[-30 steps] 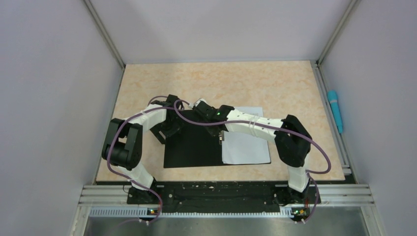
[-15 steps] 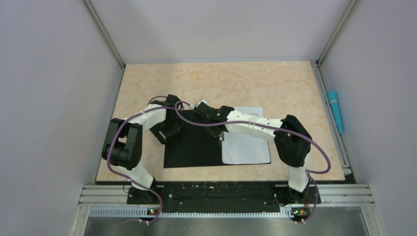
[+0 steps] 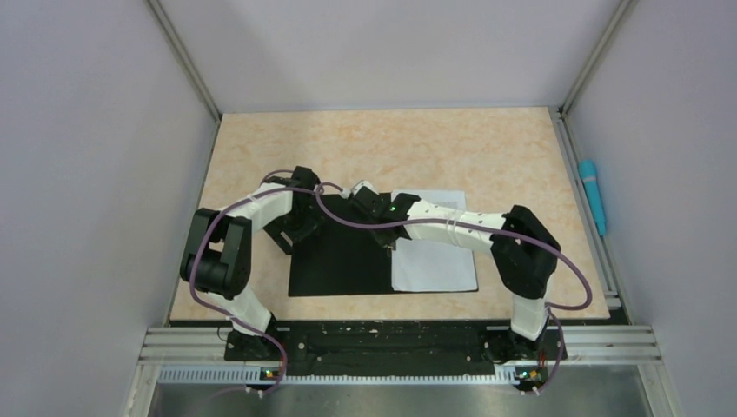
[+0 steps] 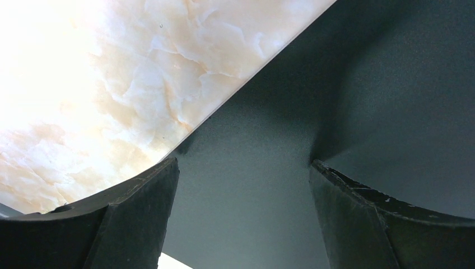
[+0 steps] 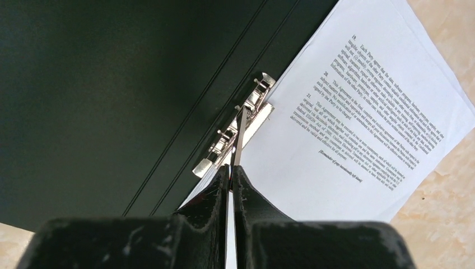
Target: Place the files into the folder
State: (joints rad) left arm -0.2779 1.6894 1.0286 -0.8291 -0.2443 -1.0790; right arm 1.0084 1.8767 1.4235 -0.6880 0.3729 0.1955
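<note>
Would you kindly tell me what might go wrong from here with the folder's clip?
The right end effector pinches only the thin clip lever, which may slip out. The files reach right up to the clip and could crease. The open left end effector grips nothing, so the folder might slide.

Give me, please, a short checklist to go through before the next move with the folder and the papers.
1. The folder lies open with its black inside up: ok.
2. The files lie on the right half, with one edge at the metal clip: ok.
3. The right gripper is shut on the clip's thin lever: ok.
4. The left gripper is open over the left cover: ok. Whether it presses the cover down: cannot tell.
5. The sheets sit under the clamp bar: cannot tell.
6. The blue stick lies by the right rail, away from both arms: ok.
</note>
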